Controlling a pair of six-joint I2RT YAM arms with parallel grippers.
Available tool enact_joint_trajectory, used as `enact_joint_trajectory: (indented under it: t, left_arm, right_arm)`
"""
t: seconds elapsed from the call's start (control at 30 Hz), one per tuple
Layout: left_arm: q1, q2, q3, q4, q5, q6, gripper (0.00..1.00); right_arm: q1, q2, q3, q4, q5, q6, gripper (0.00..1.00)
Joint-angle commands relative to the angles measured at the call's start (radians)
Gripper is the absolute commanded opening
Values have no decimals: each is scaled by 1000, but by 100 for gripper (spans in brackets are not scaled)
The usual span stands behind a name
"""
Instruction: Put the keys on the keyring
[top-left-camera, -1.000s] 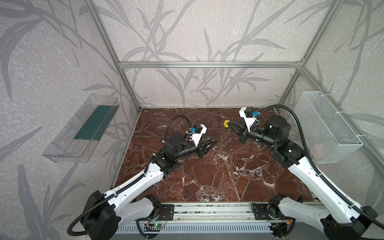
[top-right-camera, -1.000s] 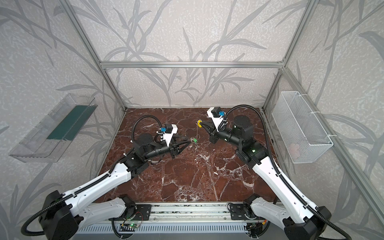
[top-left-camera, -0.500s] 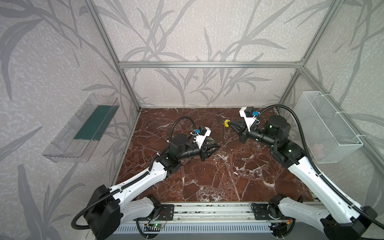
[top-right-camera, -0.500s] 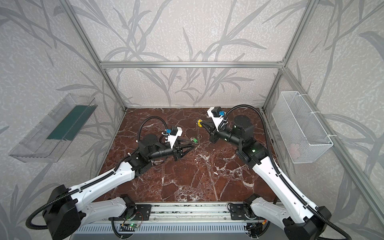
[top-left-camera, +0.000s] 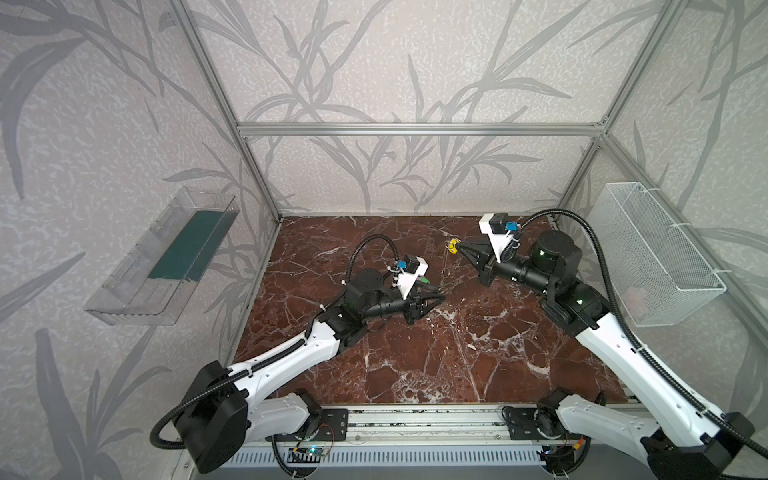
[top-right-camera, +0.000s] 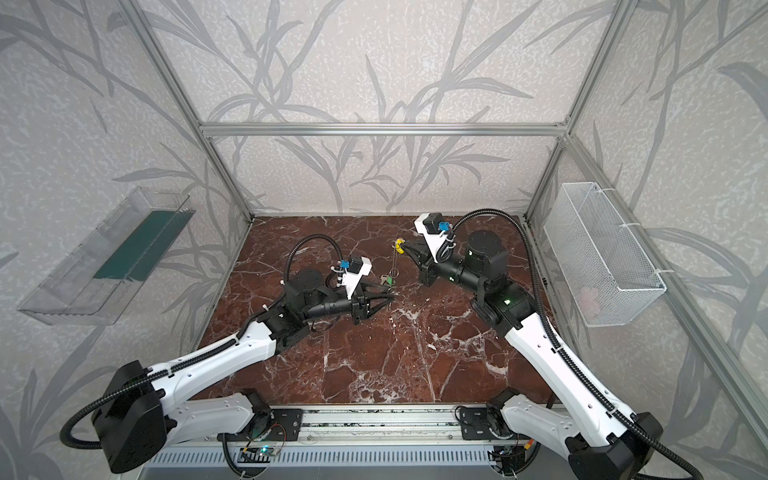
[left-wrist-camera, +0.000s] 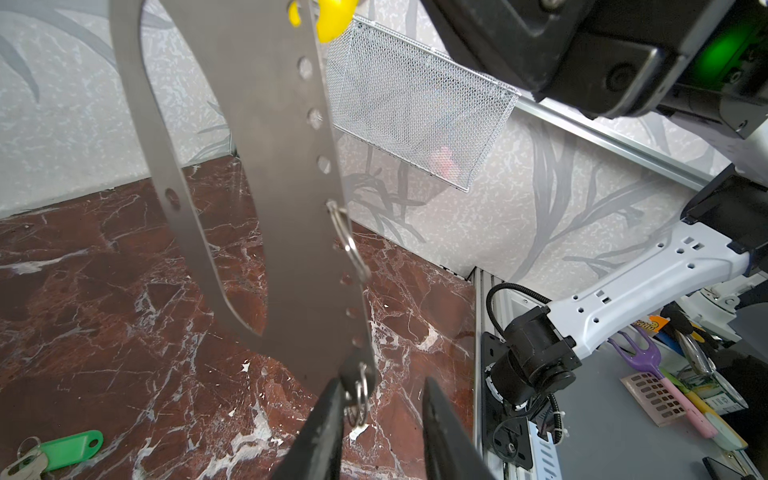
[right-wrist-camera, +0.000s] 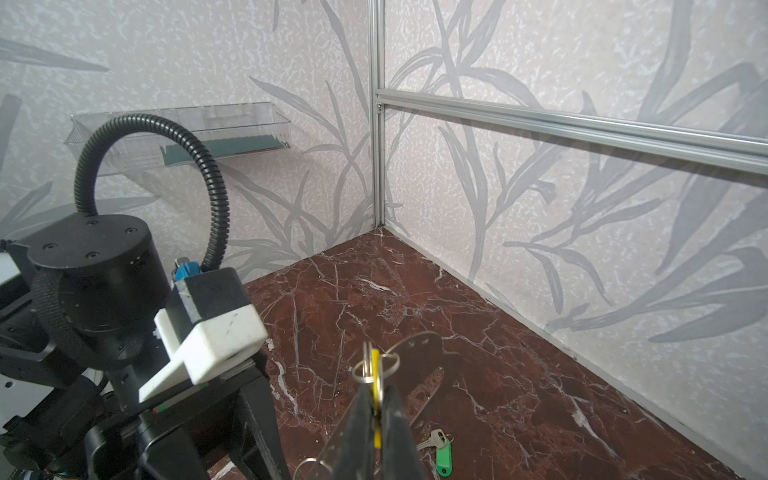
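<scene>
Left wrist: left claw (left-wrist-camera: 381, 384) parted astride keyring (left-wrist-camera: 282, 166) end — yellow tag (left-wrist-camera: 332, 16) cropped, right claw (right-wrist-camera: 377, 386) clenched on it.

You worked over a dark red marble slab with white veins (top-left-camera: 457, 353), which formed the whole floor of the cell. Flat on it lay a small silvery metal key with a green oblong plastic tag (top-right-camera: 388, 281), the two joined by a small ring. It lay just past the tips of your left pincer (top-right-camera: 389, 298), on the back-wall side, without touching them. From your right pincer (top-left-camera: 459, 248) it lay lower down, on the slab, towards the left arm, well apart.
</scene>
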Motion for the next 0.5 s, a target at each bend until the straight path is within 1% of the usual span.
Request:
enact_joint_trajectory:
  t: [0.0, 0.3, 0.47]
  left_arm:
    - [-4, 10, 26, 19, 14, -5, 33]
    - [-6, 12, 35, 10, 6, 3, 29]
    - [-7, 14, 36, 14, 17, 3, 29]
  right_arm:
    - [-2, -10, 32, 48, 2, 8, 0]
    - [-1, -11, 32, 45, -2, 6, 0]
    - [-1, -11, 33, 46, -5, 7, 0]
